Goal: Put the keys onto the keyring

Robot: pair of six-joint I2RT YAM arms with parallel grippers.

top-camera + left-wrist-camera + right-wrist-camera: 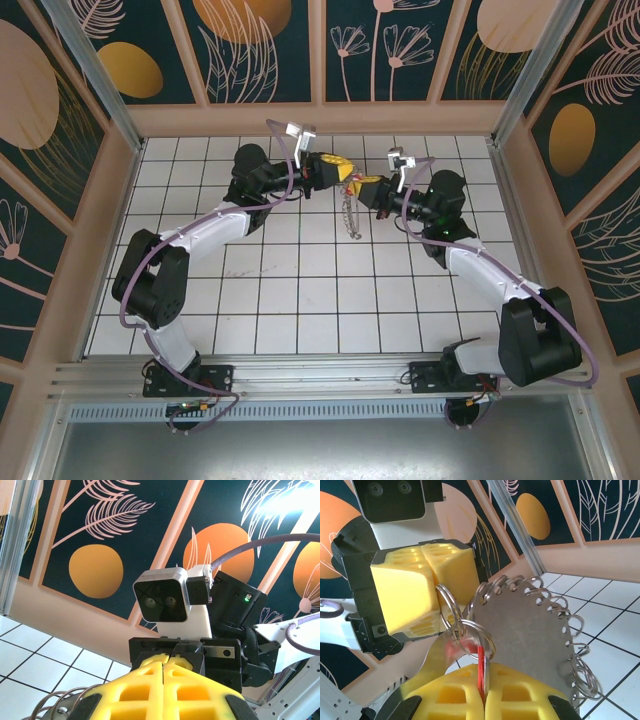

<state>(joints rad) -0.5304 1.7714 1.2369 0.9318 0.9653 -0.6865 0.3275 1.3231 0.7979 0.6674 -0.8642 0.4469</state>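
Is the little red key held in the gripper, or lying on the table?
Held. The right gripper is shut on the key: its red part sticks up between the two yellow fingers.

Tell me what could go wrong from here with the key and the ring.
The right tool pinches the thin red key edge-on, so it could twist or slip out. The keyring hangs above the table from the left tool; a pull might drop it. Both tools sit very close and may bump.
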